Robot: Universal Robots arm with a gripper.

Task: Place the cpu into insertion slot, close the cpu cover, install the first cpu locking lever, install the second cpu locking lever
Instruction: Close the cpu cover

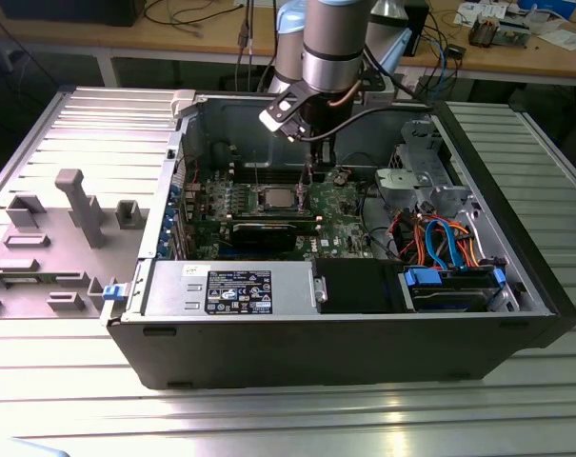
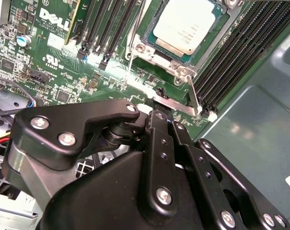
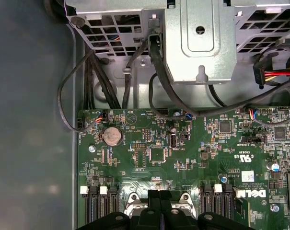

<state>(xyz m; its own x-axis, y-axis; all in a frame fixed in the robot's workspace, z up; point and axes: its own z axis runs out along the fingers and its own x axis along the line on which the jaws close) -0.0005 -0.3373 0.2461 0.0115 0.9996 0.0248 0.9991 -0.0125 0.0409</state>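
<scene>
The cpu (image 2: 187,25), a silver-topped square, lies in the insertion slot (image 1: 275,198) on the green board. The cpu cover (image 2: 145,50), a silver frame, lies down around it. Two thin wire levers rise beside the socket: one lever (image 2: 130,60) on the far side and a second lever (image 2: 193,93) ending by a flat tab near my fingertips. My gripper (image 2: 156,115) hangs low inside the case, just at the socket's edge on the exterior view's right (image 1: 316,169). Its black fingers (image 3: 153,203) are pressed together, with nothing visibly held.
Long black memory slots (image 2: 236,52) flank the socket. A metal drive cage (image 1: 411,186) with coloured cables (image 1: 440,238) stands at the exterior view's right. The grey power box (image 1: 240,290) sits along the front wall. A grey fixture plate (image 1: 69,219) lies outside the case.
</scene>
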